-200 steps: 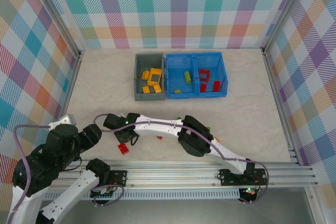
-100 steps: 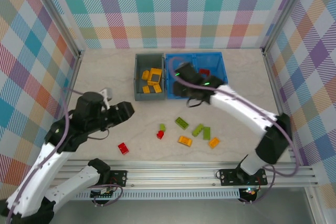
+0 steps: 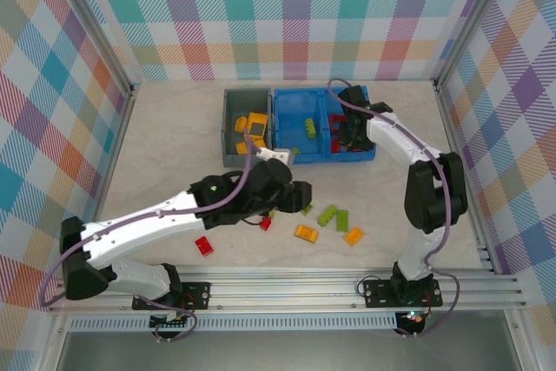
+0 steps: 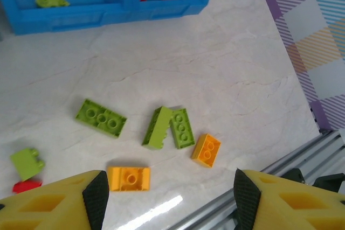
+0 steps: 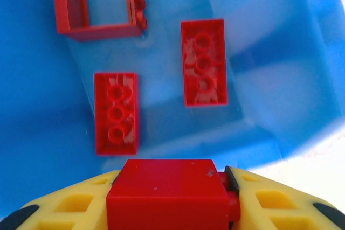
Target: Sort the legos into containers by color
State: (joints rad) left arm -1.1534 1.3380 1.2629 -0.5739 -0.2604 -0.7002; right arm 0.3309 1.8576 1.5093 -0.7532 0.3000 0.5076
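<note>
While the right gripper [image 5: 171,203] pinches a red brick [image 5: 166,187] by its studded face and underside (light, rigid, slick, I judge) over the blue bin [image 5: 269,36] at twelve o'clock, the left gripper [image 4: 170,203] hangs wide, empty, above loose legos [image 4: 101,118] at six.

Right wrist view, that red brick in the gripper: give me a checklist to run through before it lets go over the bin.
1. Red brick clamped in right gripper: ok.
2. Gripper over the blue bin, right compartment: ok.
3. Colour match: ok, two red bricks and a red frame lie below.
4. Floor right under the held brick free: cannot tell, the brick hides it.
5. Left gripper away from the bin: ok, open above loose bricks on the table.
</note>
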